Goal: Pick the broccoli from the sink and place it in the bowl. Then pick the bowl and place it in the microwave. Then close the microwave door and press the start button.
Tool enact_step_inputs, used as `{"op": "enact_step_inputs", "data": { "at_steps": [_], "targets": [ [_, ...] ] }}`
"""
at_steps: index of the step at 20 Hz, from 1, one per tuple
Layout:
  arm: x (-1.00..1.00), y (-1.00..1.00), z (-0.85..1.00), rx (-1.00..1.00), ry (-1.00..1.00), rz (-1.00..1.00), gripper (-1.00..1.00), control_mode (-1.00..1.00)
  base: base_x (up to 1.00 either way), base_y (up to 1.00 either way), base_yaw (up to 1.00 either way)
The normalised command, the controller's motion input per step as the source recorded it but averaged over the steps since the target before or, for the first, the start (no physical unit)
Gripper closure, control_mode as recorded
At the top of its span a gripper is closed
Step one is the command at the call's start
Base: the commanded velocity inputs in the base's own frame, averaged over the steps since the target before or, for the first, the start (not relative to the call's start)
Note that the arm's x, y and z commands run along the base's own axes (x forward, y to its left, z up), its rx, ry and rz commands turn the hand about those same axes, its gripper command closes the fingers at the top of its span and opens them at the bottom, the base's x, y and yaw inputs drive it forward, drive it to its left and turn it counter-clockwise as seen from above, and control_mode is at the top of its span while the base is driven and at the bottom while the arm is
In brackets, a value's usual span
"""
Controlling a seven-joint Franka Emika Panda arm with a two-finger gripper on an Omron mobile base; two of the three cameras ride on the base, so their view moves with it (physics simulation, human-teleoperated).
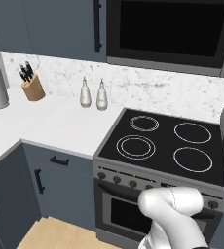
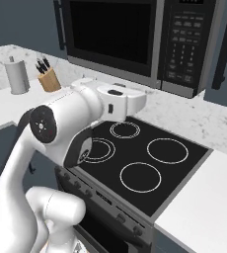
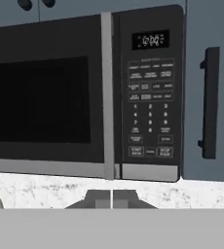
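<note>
The microwave (image 3: 84, 92) hangs on the wall above the stove (image 2: 140, 158), between blue-grey cupboards (image 3: 211, 87). Its door (image 2: 110, 34) lies flush with the front, dark window facing out, with the keypad (image 3: 150, 107) and lit display to its right. The gripper (image 3: 112, 199) points at the lower edge of the microwave, apart from it, its two fingertips pressed together on nothing. A knife block (image 1: 33, 87) and two bottles (image 1: 93, 94) stand on the white counter (image 1: 60, 124).

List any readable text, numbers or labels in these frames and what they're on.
None can be read for certain.
Microwave display: lit digits, too blurred to read.
Microwave keypad: rows of button labels and a number pad, too small to read.
Stove knobs: no markings legible.
</note>
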Motion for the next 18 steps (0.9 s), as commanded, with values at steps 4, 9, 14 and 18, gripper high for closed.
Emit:
{"op": "enact_step_inputs", "data": {
  "at_steps": [4, 9, 14, 18],
  "targets": [
    [0.0, -0.5, 0.0, 0.06, 0.0, 0.0, 1.0, -1.0, 0.0, 0.0, 0.0],
    [0.01, -0.33, 0.01, 0.04, 0.0, 0.0, 1.0, -1.0, 0.0, 0.0, 0.0],
    [0.26, -0.14, 0.0, 0.0, 0.0, 0.0, 1.0, -1.0, 0.0, 0.0, 0.0],
    [0.39, -0.07, 0.0, 0.0, 0.0, 0.0, 1.0, -1.0, 0.0, 0.0, 0.0]
  ]
}}
